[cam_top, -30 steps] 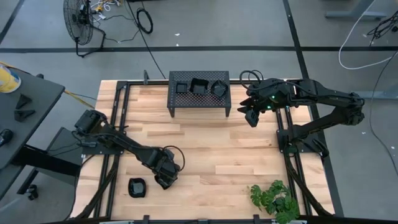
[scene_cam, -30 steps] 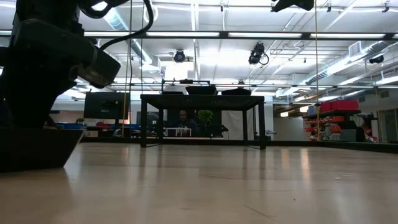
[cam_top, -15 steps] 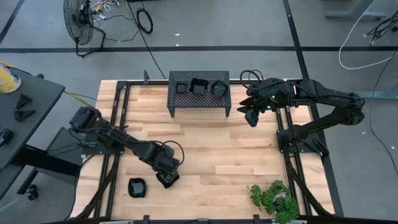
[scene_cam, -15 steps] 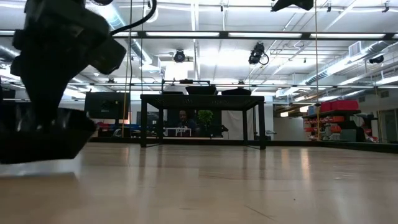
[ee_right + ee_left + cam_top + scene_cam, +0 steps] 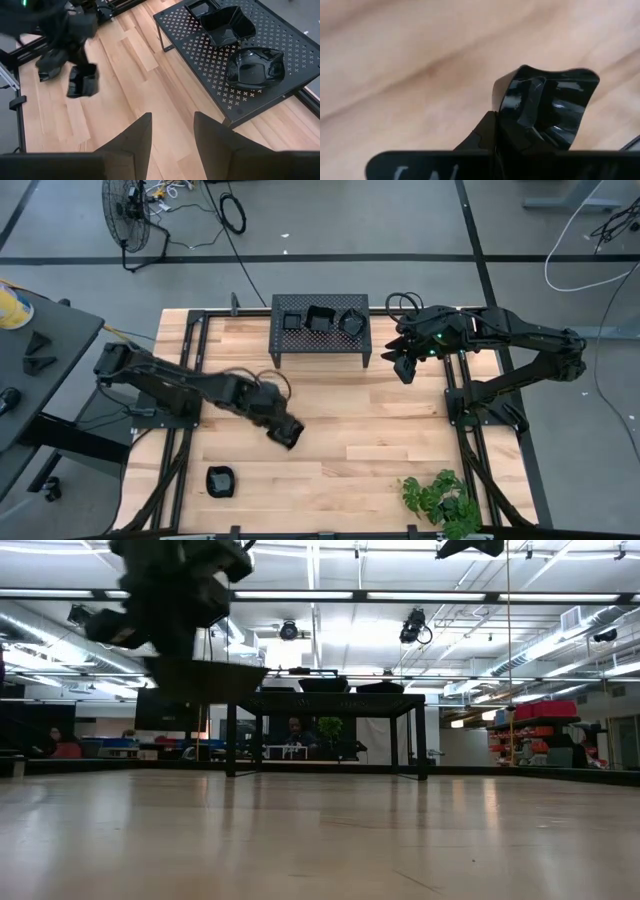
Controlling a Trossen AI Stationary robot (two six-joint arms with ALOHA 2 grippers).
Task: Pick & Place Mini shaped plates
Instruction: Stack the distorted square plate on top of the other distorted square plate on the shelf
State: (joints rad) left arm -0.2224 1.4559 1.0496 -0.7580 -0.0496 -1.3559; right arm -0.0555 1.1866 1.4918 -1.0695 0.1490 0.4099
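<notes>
A: Left claw (image 5: pixel 287 431)?
B: In the air over the wooden surface (image 5: pixel 380 450), in front of the perforated metal stand (image 5: pixel 320 340) and a little toward the left arm's side. Fingers pressed together on the rim of a small glossy black plate (image 5: pixel 547 107). The plate hangs clear of the boards; the low view shows it dark and lifted (image 5: pixel 205 678), with the stand's legs behind it.

A: Shape of that plate?
B: Wavy edge, raised rim, seen from the left wrist. Cannot tell the full outline.

A: Right claw (image 5: pixel 403 366)?
B: Beside the stand, off its right end, also raised. Fingers (image 5: pixel 130 142) spread with bare boards showing between them; nothing held.

A: What sits on the stand?
B: Three black dishes in a row on its top. A small square one (image 5: pixel 291 321) at the left end, a deeper angular one (image 5: pixel 320 317) in the middle, a rounded wavy-edged one (image 5: pixel 351 323) at the right end. From the right wrist the same three show: the square (image 5: pixel 201 7), the angular (image 5: pixel 227 24), the wavy (image 5: pixel 256 67).

A: Any other plates?
B: One more black dish (image 5: pixel 220 480) on the surface, well in front of the stand, near the front edge on the left arm's side.

A: Other items?
B: A leafy green plant (image 5: pixel 440 500) at the front right corner, far from the stand.
</notes>
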